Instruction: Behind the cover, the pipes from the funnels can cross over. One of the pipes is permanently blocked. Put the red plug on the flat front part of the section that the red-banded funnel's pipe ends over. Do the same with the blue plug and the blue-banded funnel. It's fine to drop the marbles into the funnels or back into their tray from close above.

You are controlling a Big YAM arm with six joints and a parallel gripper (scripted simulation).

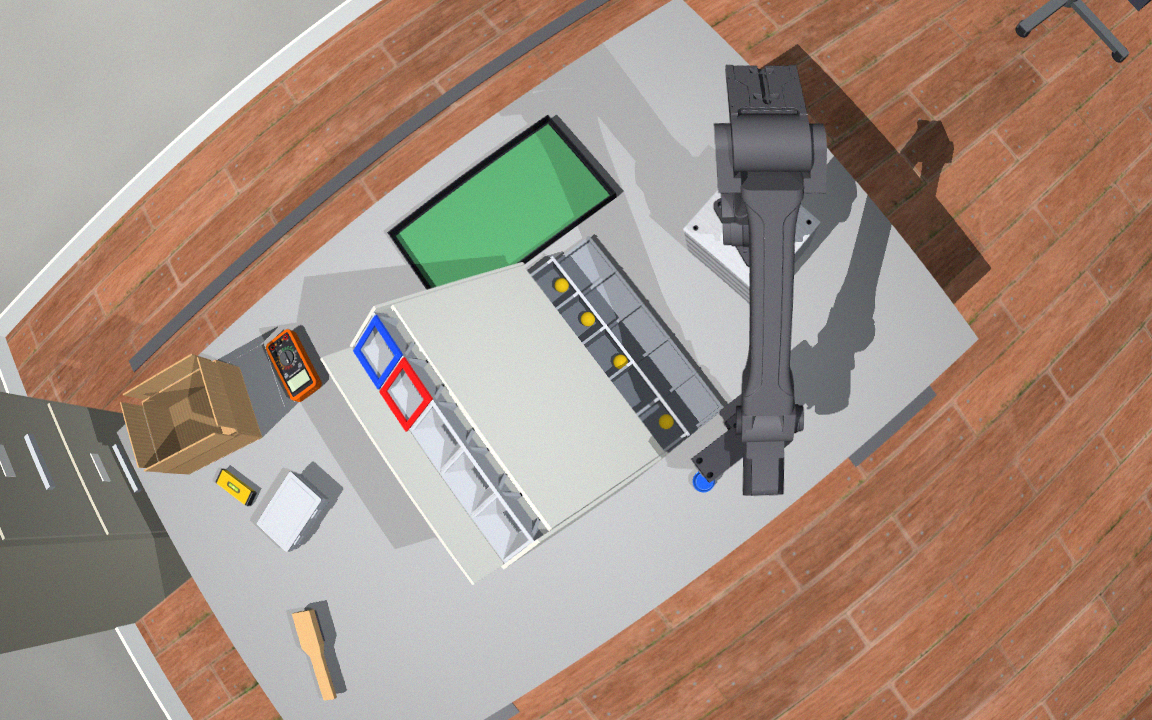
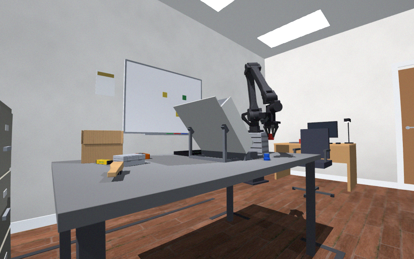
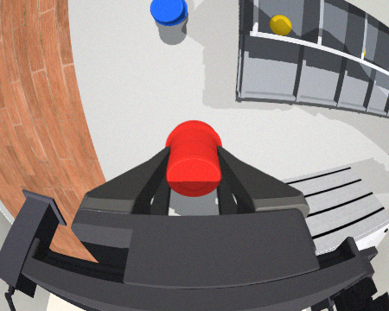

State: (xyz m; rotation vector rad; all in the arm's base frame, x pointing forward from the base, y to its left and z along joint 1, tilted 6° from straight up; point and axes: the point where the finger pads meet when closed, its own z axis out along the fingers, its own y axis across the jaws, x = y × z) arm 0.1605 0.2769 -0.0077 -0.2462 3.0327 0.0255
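My gripper (image 3: 194,154) (image 2: 271,135) is shut on the red plug (image 3: 194,161) (image 2: 271,137) and holds it above the table, near the right end of the sectioned tray (image 1: 652,335) (image 3: 268,78). In the top view the arm's wrist (image 1: 761,452) hides both. The blue plug (image 1: 703,483) (image 2: 266,156) (image 3: 168,10) stands on the table just off the tray's end. Four sections each hold a yellow marble (image 1: 665,420) (image 3: 280,24). The blue-banded funnel (image 1: 375,349) and red-banded funnel (image 1: 405,394) sit at the far top of the slanted cover (image 1: 526,376) (image 2: 208,125).
A green-lined tray (image 1: 504,210) lies behind the cover. The arm's white base (image 1: 710,241) stands at the right. At the left are a cardboard box (image 1: 186,411), a multimeter (image 1: 292,362), a yellow level (image 1: 234,484), a white case (image 1: 289,510) and a wooden brush (image 1: 316,653).
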